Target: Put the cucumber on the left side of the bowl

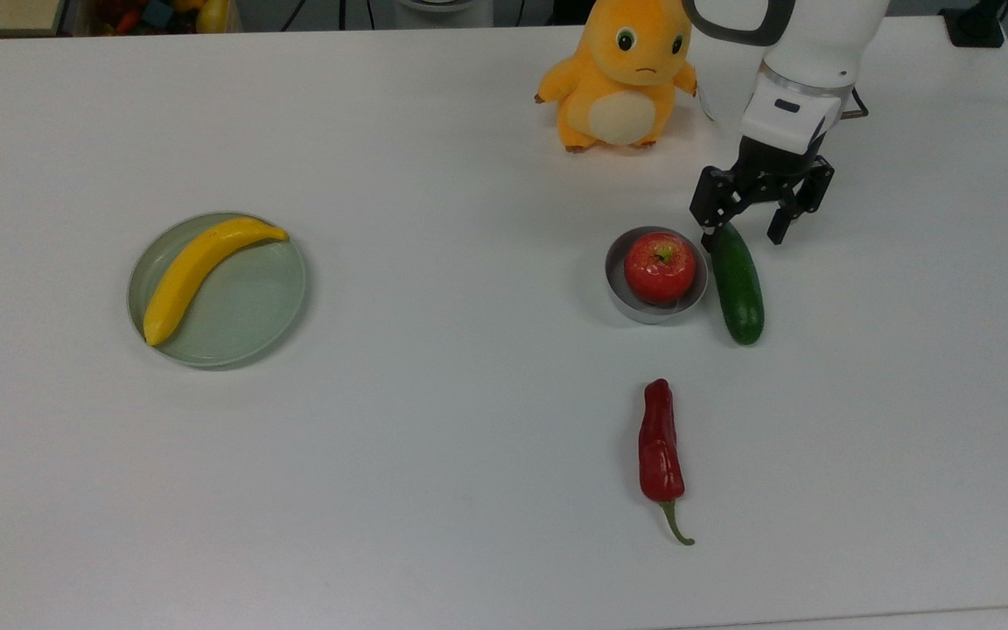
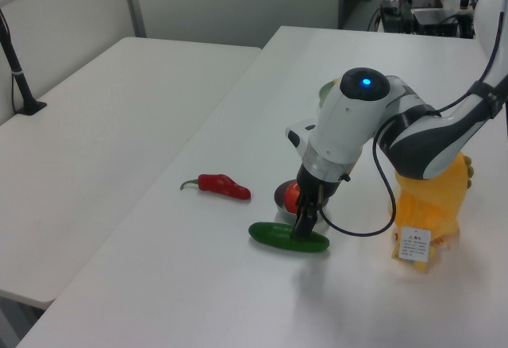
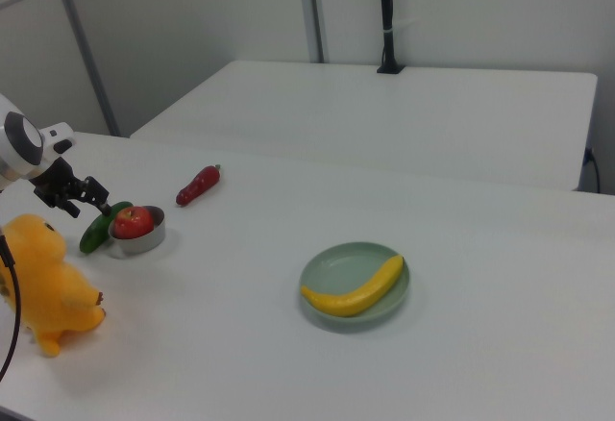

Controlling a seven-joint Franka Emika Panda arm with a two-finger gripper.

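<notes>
Fingers (image 1: pixel 752 220) spread wide, holding nothing; one fingertip (image 1: pixel 707 237) sits just beside the far end of the cucumber (image 1: pixel 738 283), the other is off to the top view's right of it, so that end lies between and slightly below the two tips.

Cucumber: flat on the counter (image 1: pixel 469 437). From the fingers it runs away toward the top view's bottom edge; long axis roughly in line with the wrist approach, tilted a little. It lies just beside the bowl (image 1: pixel 654 306), on the top view's right of it, close to or touching the rim; contact not resolvable. In the left view the fingers (image 2: pixel 305 225) stand directly over the cucumber (image 2: pixel 287 237), near its middle-to-far part, with the bowl (image 2: pixel 281 196) behind them. In the right view the cucumber (image 3: pixel 96 229) lies on the right view's left of the bowl (image 3: pixel 135 238).

Bowl holds a red apple (image 1: pixel 660 267).

Judgement: cucumber appears released and placed next to the bowl. Whether this counts as "left" depends on the viewpoint: right of the bowl in the top view, left of it in the right view. The next move probably only needs a straight lift clear of the cucumber's far end. Risk: a tip dragging that end would roll the cucumber.
</notes>
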